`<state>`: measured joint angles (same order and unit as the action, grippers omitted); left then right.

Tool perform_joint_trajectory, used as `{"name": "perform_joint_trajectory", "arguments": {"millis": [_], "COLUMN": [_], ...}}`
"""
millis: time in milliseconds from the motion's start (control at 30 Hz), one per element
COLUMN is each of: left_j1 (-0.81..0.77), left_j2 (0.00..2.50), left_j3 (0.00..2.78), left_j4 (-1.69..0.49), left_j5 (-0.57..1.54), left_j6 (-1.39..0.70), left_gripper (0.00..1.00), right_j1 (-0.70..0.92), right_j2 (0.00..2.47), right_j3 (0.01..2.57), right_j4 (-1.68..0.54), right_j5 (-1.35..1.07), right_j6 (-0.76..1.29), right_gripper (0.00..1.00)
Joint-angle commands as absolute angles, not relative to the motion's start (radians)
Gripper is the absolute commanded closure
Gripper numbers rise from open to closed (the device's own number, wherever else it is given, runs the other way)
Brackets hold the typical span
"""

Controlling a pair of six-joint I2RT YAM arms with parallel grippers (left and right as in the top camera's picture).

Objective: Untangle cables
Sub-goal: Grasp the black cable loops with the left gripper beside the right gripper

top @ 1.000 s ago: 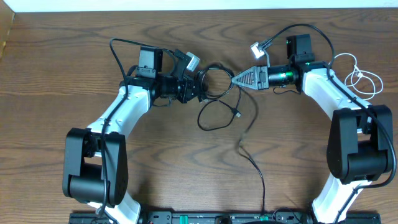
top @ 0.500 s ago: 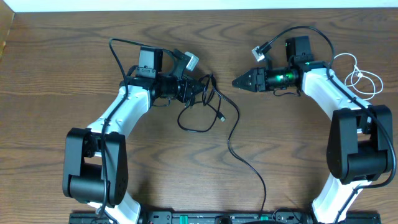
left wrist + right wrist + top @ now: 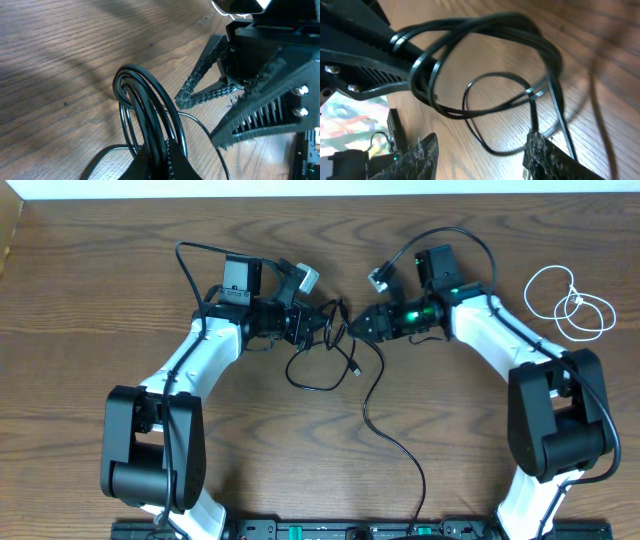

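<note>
Black cable (image 3: 154,114) in L jaws; white cable (image 3: 574,300) only overhead.

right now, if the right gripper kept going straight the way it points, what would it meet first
Most likely the black cable, the loops bunched in the shut left gripper. The open right gripper points straight at them, though height is hard to judge.

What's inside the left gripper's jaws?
Several bunched loops of the black cable, pinched in the shut left gripper. How many strands pass through the grip is hidden by the gripper itself. The white cable is not in there; it lies apart, far right.
</note>
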<state>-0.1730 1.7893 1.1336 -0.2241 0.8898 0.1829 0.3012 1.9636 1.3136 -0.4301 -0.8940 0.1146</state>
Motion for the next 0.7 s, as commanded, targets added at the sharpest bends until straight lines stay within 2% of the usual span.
{"name": "perform_joint_trajectory", "arguments": {"millis": [0,200,400,667], "left_j1": [-0.170,-0.171,-0.212,-0.274], "left_j2": [1.799,1.799,1.803,1.825], "left_j3": [1.134,1.133,1.133,1.133], "left_j4": [-0.226,-0.234,-0.237,-0.229], "left_j5": [0.878,0.838,0.782,0.706], "left_j6": [0.178,0.178,0.178,0.179], "left_gripper": [0.92,0.92,0.92,0.92], "right_j1": [0.312,0.290,0.280,0.238], "right_j2": [1.954,2.016,2.042,2.043], "right_j3": [1.327,1.327,1.327,1.327], "right_j4": [-0.401,-0.322,-0.286,-0.288], "right_j5": [-0.884,-0.885,-0.928,-0.965], "right_j6": [0.177,0.289,0.331,0.363], "right_gripper": [0.47,0.49,0.56,0.56]}}
